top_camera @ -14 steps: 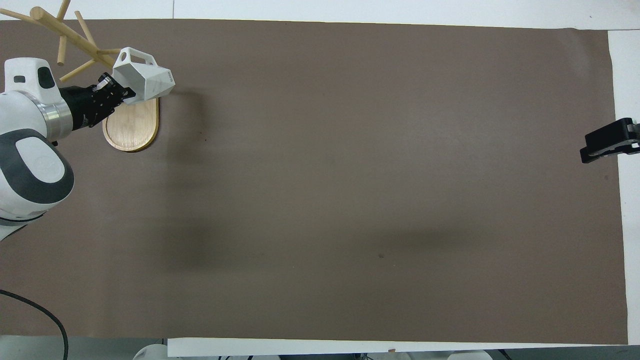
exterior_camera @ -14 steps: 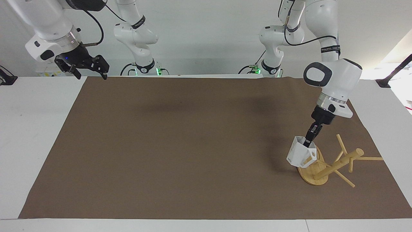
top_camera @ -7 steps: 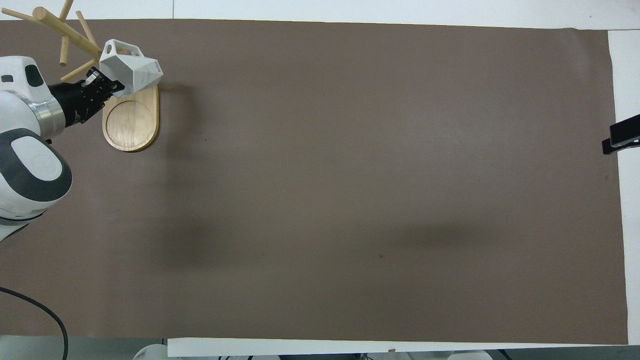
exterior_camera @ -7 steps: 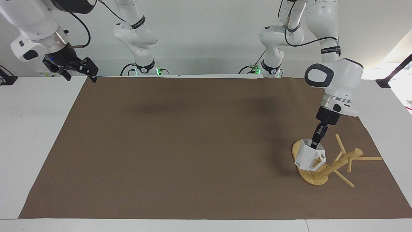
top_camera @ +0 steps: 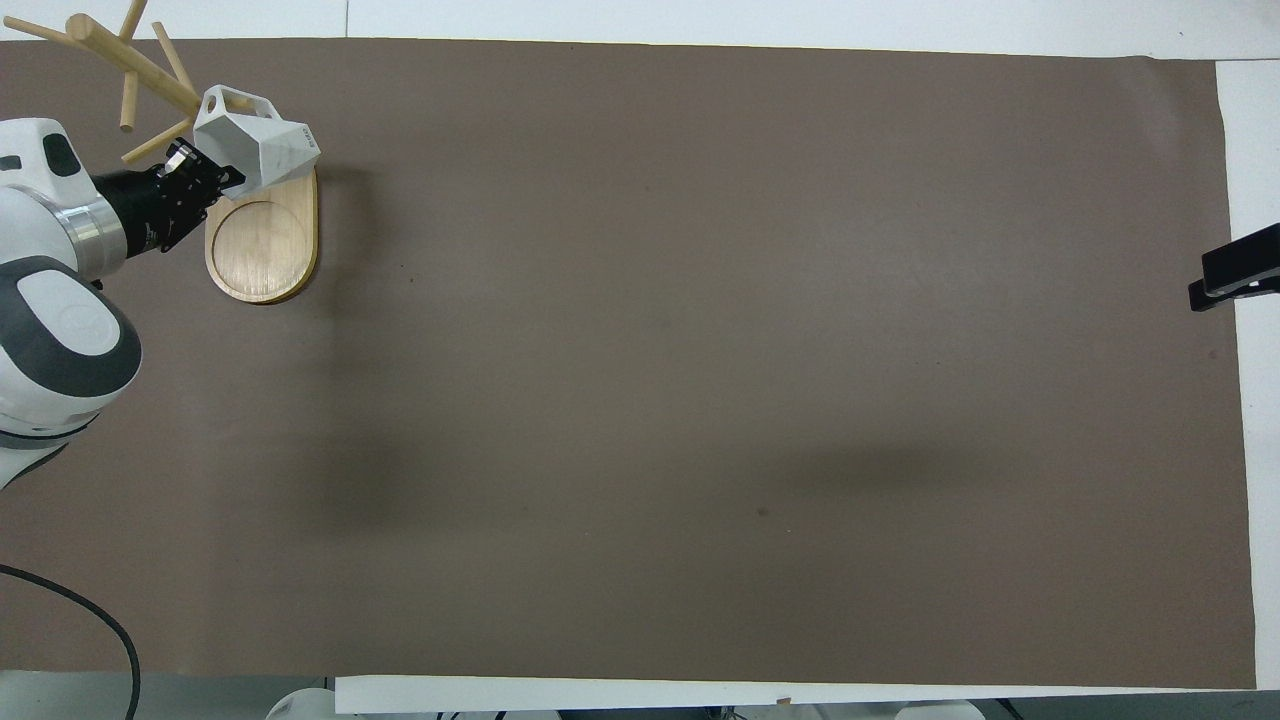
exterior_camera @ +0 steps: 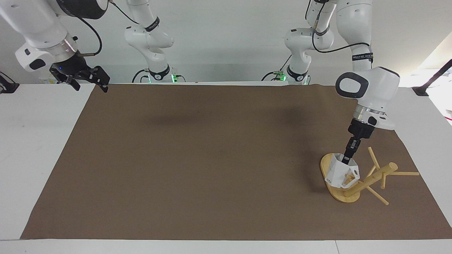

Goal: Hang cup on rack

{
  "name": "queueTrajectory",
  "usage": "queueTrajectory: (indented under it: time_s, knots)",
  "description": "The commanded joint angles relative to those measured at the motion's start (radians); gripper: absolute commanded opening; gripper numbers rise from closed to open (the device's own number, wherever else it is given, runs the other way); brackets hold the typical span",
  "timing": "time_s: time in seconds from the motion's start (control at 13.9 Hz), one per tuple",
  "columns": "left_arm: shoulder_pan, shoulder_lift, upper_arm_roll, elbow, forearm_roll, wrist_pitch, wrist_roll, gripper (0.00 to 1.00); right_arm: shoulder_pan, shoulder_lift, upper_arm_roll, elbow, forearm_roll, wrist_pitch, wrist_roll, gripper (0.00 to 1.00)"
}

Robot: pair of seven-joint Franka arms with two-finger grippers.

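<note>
Over the rack (exterior_camera: 353, 183), at my left arm's end of the brown mat (exterior_camera: 212, 158), my left gripper (exterior_camera: 348, 157) comes down at a slant with its jaws closed on the rim of the cup (exterior_camera: 339, 173). I hold that white faceted cup tilted, its narrow bottom just above the rack's oval base, its boxy handle turned toward the leaning central post. Handle and post look very close in the facing view, but I cannot tell whether a peg passes through the handle or merely lies beside it. From overhead, the cup (top_camera: 258, 150) covers the end of the base that is farther from me, and my left gripper (top_camera: 215, 178) sits at its rim, with the rack (top_camera: 262, 245) showing its bare oval nearer to me and its thin pegs splayed out toward the mat's corner.

Well apart from the rack, at the other end of the table, my right gripper (exterior_camera: 88, 78) hangs in the air above the mat's edge, waiting, jaws spread and holding nothing. Overhead, only the tip of this right gripper (top_camera: 1235, 282) shows.
</note>
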Motion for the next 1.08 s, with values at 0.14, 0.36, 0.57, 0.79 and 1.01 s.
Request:
queueTrajectory:
  time_s: [0.14, 0.36, 0.57, 0.79, 1.01]
  knots:
    - [0.018, -0.018, -0.005, -0.007, -0.027, -0.040, 0.016, 0.58, 0.009, -0.005, -0.013, -0.013, -0.003, 0.006, 0.010, 0.99]
    - [0.068, -0.147, -0.002, -0.094, -0.027, -0.161, 0.026, 0.63, 0.009, -0.008, -0.013, -0.013, -0.003, 0.006, 0.009, 0.99]
    - [0.117, -0.280, 0.004, -0.151, 0.002, -0.335, 0.018, 0.82, 0.008, -0.008, -0.013, -0.013, -0.003, 0.002, 0.007, 0.99]
    - [0.179, -0.343, 0.001, -0.110, 0.249, -0.556, 0.010, 0.98, 0.008, -0.008, -0.013, -0.011, -0.003, 0.000, 0.007, 0.99]
    - [0.199, -0.344, 0.001, 0.014, 0.387, -0.781, 0.007, 0.99, 0.008, -0.010, -0.013, -0.011, -0.003, 0.000, 0.005, 0.99]
